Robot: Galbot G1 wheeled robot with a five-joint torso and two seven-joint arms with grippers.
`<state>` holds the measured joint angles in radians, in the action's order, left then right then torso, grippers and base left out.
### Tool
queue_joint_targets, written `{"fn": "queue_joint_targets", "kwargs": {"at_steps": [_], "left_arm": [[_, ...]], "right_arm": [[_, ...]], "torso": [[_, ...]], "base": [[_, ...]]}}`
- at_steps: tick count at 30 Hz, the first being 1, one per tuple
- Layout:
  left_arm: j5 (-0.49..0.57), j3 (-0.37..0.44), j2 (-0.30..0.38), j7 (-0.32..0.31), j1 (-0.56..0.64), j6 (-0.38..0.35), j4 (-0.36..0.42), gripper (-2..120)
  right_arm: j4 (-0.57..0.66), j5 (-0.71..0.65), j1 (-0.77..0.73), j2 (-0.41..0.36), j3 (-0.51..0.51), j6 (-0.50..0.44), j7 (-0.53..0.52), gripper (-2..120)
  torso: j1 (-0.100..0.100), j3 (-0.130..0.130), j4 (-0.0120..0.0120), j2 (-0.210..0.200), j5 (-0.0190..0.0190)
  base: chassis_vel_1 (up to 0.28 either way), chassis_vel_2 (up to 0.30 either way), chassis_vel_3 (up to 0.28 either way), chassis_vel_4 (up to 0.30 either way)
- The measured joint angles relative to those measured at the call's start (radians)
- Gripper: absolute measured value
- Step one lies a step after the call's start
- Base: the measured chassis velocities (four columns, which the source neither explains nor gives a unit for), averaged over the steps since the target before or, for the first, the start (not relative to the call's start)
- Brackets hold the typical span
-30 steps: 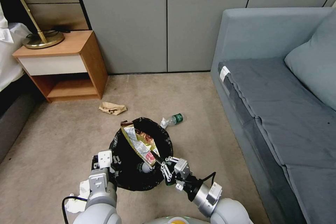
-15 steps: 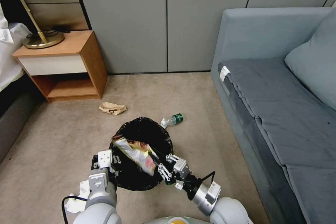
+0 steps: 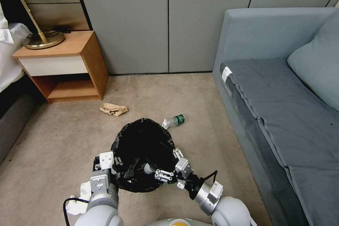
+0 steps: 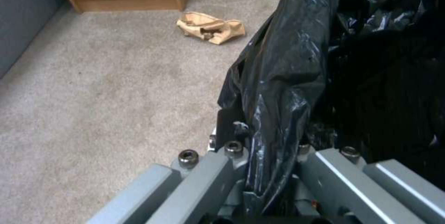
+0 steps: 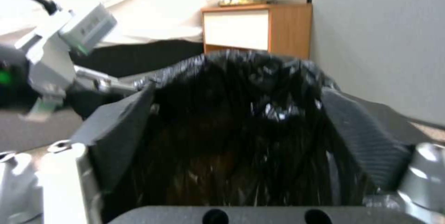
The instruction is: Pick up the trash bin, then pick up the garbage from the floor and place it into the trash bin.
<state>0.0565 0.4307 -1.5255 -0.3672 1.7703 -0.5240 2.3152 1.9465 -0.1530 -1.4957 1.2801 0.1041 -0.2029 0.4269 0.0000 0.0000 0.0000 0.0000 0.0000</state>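
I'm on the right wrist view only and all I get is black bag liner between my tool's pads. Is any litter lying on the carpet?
Observer: Yes. A clear bottle with a green label lies just beyond the trash bin that your open right tool reaches over.
Operator: Anything on the other side?
Observer: Crumpled brown paper lies on the carpet near the wooden nightstand.
Operator: And what is holding the bin?
Observer: The left tool is shut on the rim, with the liner pinched between its pads.
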Motion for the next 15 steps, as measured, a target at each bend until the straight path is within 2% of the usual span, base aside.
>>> {"fn": "queue_joint_targets", "kwargs": {"at_steps": [3,11,15], "left_arm": [[-0.001,0.000,0.000,0.000,-0.002,0.000,-0.004,1],[-0.002,-0.001,0.002,0.000,-0.002,0.001,-0.009,1],[-0.002,0.003,0.006,0.000,-0.001,0.002,-0.009,1]], "right_arm": [[0.043,0.011,0.000,0.002,0.007,-0.015,-0.003,100],[0.177,0.035,0.002,0.019,0.022,-0.045,-0.066,100],[0.269,0.046,-0.009,0.040,0.040,-0.053,-0.152,100]], "torso": [[0.000,0.000,0.0000,0.000,0.0000],[0.000,0.000,0.0000,0.000,0.0000],[0.000,0.000,0.0000,0.000,0.0000]], "base": [[0.000,0.000,0.000,0.000],[0.000,0.000,0.000,0.000],[0.000,0.000,0.000,0.000]]}}
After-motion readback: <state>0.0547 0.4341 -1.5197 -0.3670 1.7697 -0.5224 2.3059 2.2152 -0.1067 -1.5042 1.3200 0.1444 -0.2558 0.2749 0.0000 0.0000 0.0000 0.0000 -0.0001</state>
